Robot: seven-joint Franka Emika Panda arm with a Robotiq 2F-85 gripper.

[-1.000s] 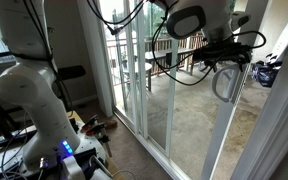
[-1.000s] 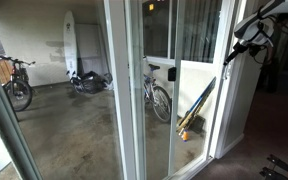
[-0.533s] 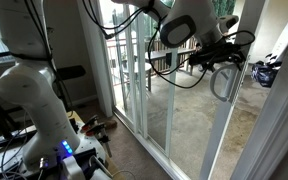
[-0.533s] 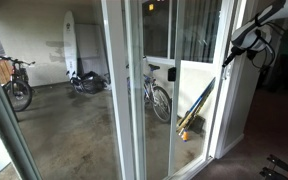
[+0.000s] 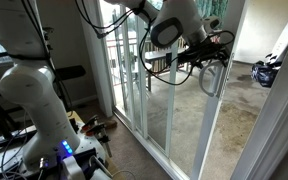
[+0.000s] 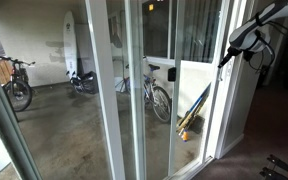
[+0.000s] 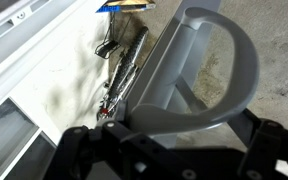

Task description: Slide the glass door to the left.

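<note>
Hand (image 5: 207, 55) is straddling the upright loop handle (image 7: 174, 65) on the glass door (image 5: 184, 110), dead ahead. Clamping or just hooking, can't tell.

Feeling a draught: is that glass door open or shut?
Partly open: the handle on the door stands clear of the right frame, gap between.

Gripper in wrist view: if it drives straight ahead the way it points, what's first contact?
The grey loop handle of the glass door: it fills the space just ahead of the gripper, apparently already in contact, though depth is unclear.
</note>
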